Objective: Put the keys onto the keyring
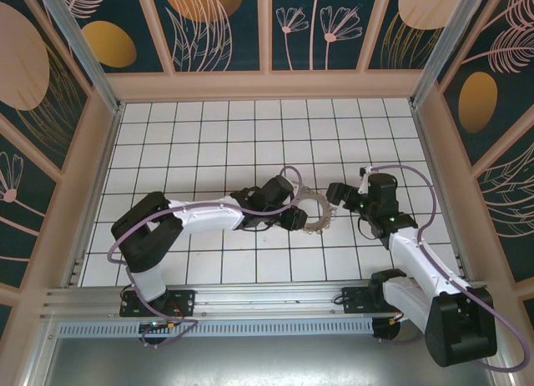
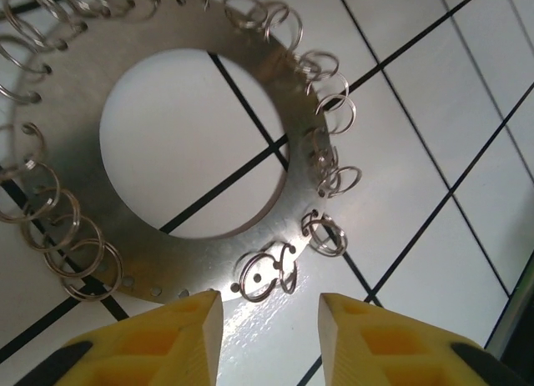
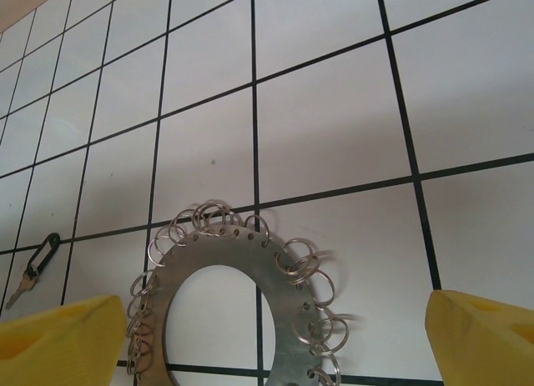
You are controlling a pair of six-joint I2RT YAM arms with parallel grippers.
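We find the keyring (image 1: 315, 213) lying flat on the tiled table (image 1: 209, 136), a little right of the middle. The left gripper (image 1: 295, 218) sits just beside the ring's left edge. Its fingers (image 2: 179, 319) stop just short of the rim, with a small loop (image 2: 265, 276) on that rim facing the gap between them. The right gripper (image 1: 334, 196) sits just right of the ring, slightly farther back. From the right wrist we see the key (image 3: 35, 265) flat on the tiles, apart from the ring, at its left in that view.

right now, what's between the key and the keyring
Only bare white tile and grout, shown in the right wrist view; the key lies apart from the keyring.
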